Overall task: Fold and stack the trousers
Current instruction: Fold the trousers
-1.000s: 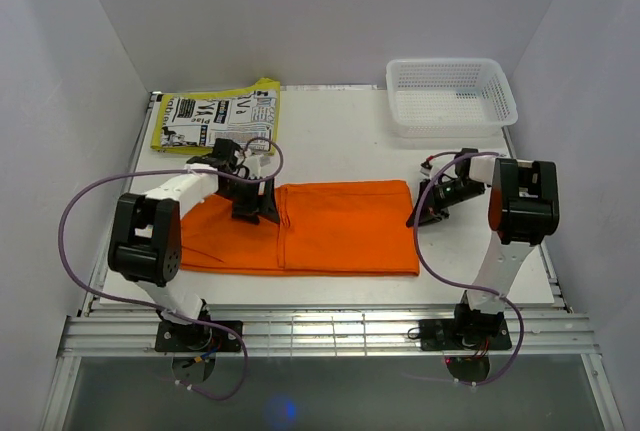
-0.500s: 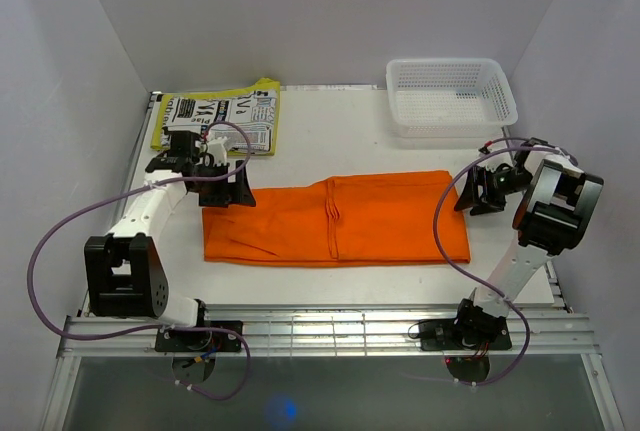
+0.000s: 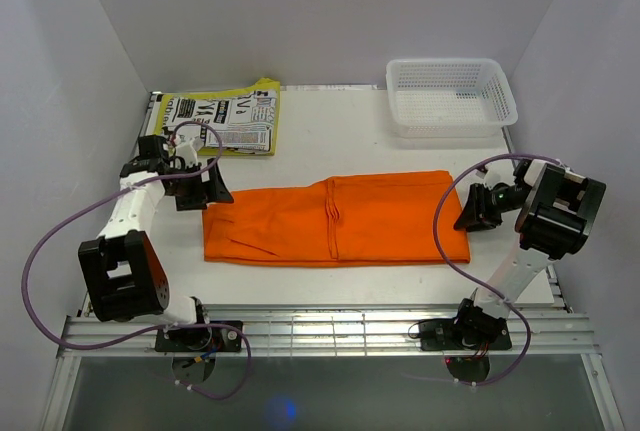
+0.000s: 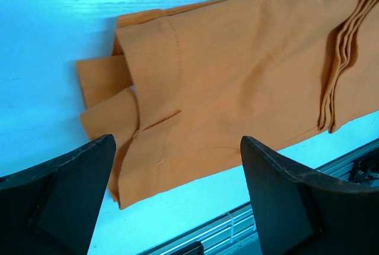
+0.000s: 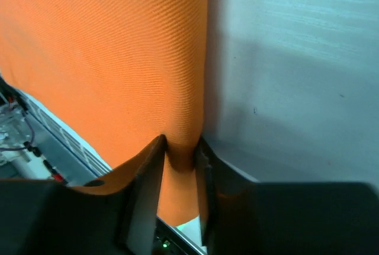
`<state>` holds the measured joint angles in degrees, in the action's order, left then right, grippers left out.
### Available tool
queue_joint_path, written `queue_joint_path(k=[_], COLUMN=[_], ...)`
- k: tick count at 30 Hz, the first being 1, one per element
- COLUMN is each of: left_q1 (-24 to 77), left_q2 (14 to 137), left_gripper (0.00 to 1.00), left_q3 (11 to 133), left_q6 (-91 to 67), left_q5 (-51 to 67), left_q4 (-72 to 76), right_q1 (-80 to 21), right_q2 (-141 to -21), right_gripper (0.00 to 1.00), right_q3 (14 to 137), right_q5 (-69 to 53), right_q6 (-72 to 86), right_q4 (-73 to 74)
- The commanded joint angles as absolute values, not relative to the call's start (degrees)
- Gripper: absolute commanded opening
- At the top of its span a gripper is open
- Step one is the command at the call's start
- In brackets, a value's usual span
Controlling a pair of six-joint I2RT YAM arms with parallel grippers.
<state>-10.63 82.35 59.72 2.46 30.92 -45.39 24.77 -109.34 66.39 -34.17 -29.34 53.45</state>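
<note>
The orange trousers [image 3: 335,219] lie flat across the middle of the table, folded lengthwise, with a crease ridge near the centre. My left gripper [image 3: 205,189] is open and empty, just off the trousers' left end; in the left wrist view the cloth [image 4: 237,83] lies ahead of my spread fingers [image 4: 278,196]. My right gripper [image 3: 470,213] is shut on the right edge of the trousers; the right wrist view shows the orange fabric [image 5: 118,60] pinched between the fingers [image 5: 145,190].
A white mesh basket [image 3: 452,96] stands at the back right. A yellow printed bag [image 3: 218,116] lies at the back left. The table's front rail [image 3: 330,331] runs along the near edge.
The trousers were drawn to the right and stretched out. My left gripper opened wider and drew back to the left. My right gripper moved to the right with the right edge.
</note>
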Motion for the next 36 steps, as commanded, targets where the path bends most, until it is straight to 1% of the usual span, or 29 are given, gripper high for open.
queue_joint_path(k=[1,2,3,10,11,13,14,16,17,18,20,21,23,24,27,29,30,33,34,36], left_q1=[-13.35,-13.71,-14.06,-14.15,-14.15,-14.15,-14.15,-14.24,-14.15,-14.15,-14.24,-14.15,-14.15,-14.06,-13.97,-13.89,-13.97,-14.06,-14.24,-14.68], left_q2=[82.44,82.7,83.31,87.18,87.71,89.55,90.17,92.27,93.24,94.12,97.02,97.64,99.04,99.14,99.58,99.67,99.41,97.4,96.6,95.37], left_gripper=[0.98,0.98,0.98,0.98,0.96,0.89,0.79,0.68,0.58,0.53,0.42,0.33,0.24,0.14,0.02,0.02,0.04,0.26,0.42,0.52], left_q3=[59.42,59.24,58.72,55.03,54.5,53.27,53.0,52.21,52.29,52.38,53.6,53.96,54.84,54.93,55.2,55.11,54.85,54.32,54.14,54.31], left_q6=[5.7,6.32,7.02,12.12,12.39,12.04,11.78,10.55,10.37,10.02,8.97,8.79,8.53,8.44,8.35,8.17,8.09,7.82,7.47,6.42], left_q5=[31.74,31.21,30.68,33.3,33.22,32.44,31.04,29.27,28.83,28.92,30.14,32.41,34.97,37.33,40.06,41.13,41.31,42.1,42.36,43.59], left_q4=[-46.41,-46.41,-46.75,-46.67,-46.32,-44.92,-44.13,-41.67,-41.05,-40.09,-40.08,-40.17,-40.08,-40.25,-40.43,-40.87,-41.3,-41.31,-41.13,-41.04], right_q1=[24.87,24.87,24.96,27.94,28.04,28.21,28.21,28.3,28.3,28.3,28.21,28.21,28.21,28.04,26.99,24.97,24.09,21.54,20.14,18.82], right_q2=[-111.62,-111.36,-110.49,-106.7,-106.53,-105.91,-105.73,-105.03,-104.77,-104.24,-103.63,-103.01,-102.57,-102.13,-99.76,-98.1,-97.82,-97.3,-97.12,-96.16], right_gripper=[0.31,0.21,0.08,0.08,0.08,0.08,0.08,0.08,0.08,0.08,0.08,0.08,0.08,0.08,0.08,0.08,0.08,0.08,0.08,0.08], right_q3=[65.39,65.56,66.0,71.79,72.59,74.52,75.05,76.89,77.6,78.22,80.41,81.12,82.7,84.36,85.08,84.99,85.08,84.99,85.25,85.52], right_q5=[-34.36,-34.45,-34.63,-36.47,-36.47,-36.82,-36.91,-37.96,-38.49,-38.93,-41.21,-42.26,-46.13,-47.8,-53.77,-56.59,-57.3,-59.85,-60.2,-61.17], right_q6=[-30.58,-30.59,-30.76,-33.57,-34.1,-35.41,-35.77,-36.73,-37.0,-37.18,-37.79,-37.79,-38.23,-38.58,-38.06,-37.44,-37.09,-36.04,-35.86,-35.69], right_q4=[50.36,50.36,50.45,56.33,57.38,60.02,60.9,63.53,64.5,65.47,68.28,69.34,72.76,73.99,74.97,74.97,74.88,74.88,74.88,74.8])
